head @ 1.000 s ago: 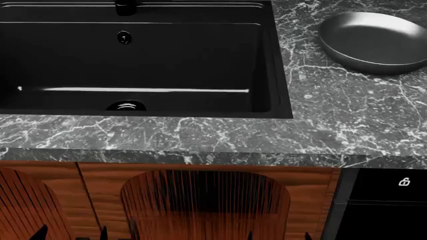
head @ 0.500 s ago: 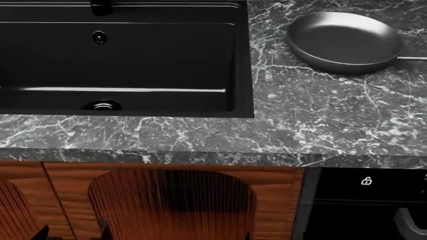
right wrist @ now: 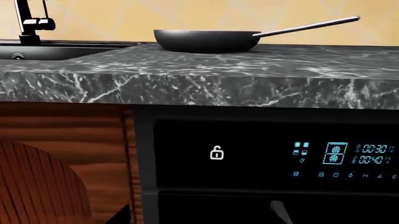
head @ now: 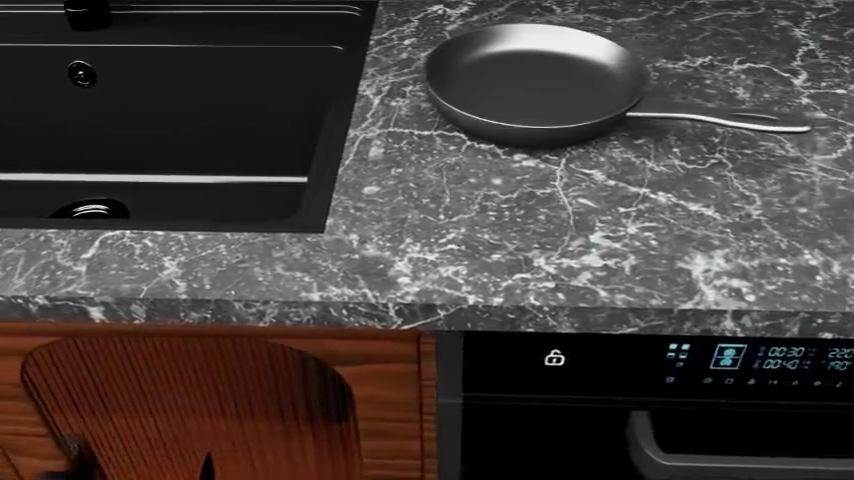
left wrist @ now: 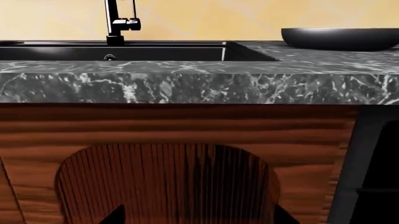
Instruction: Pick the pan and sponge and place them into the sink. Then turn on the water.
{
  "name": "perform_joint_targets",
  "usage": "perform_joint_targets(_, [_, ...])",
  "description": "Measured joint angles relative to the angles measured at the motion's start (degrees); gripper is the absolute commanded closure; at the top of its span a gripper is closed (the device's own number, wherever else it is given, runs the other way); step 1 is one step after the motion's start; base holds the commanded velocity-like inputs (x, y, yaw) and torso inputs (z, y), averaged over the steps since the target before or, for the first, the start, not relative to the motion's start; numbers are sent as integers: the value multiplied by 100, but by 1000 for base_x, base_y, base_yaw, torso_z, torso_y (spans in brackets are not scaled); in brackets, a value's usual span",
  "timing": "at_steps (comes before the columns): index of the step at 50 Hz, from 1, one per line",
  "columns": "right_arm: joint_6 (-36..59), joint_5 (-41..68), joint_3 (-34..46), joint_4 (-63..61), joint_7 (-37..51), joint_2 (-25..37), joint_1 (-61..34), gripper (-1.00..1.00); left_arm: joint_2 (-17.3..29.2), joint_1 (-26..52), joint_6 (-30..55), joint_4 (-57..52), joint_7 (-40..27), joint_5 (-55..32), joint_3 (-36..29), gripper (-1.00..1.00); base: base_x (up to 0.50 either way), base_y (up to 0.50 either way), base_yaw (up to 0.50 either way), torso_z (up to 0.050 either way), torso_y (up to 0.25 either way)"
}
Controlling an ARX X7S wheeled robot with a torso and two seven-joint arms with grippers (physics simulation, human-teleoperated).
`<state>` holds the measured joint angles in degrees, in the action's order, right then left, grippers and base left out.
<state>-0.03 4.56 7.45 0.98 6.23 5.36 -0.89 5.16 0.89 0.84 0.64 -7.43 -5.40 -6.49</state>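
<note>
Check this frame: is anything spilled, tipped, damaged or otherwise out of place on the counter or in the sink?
Nothing stands out. The pan sits flat and upright on the marble counter, beside the sink, which looks dry. No sponge shows in any view.

Sharp even renders, soft glare streak in sink (head: 174,178), glossy pan (head: 534,80)

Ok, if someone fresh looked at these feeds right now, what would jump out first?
Probably the pan, sitting alone on the marble counter to the right of the sink, handle pointing away from the basin. Next, the lit display of the black appliance under the counter. No sponge shows in any view.
</note>
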Motion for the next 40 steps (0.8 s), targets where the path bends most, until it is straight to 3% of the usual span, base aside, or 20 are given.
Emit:
perform_joint_targets(15, [26,50,102,16,120,91,-25,-100,66,22,-9,-11,-104,-113,-110,-100,0,-364,0,0,0])
perform_joint_targets(40, [80,133,236,15,298,196,-47,-100,201,35,-22,-32,-284,-202,-237,-100,0,-14,0,0,0])
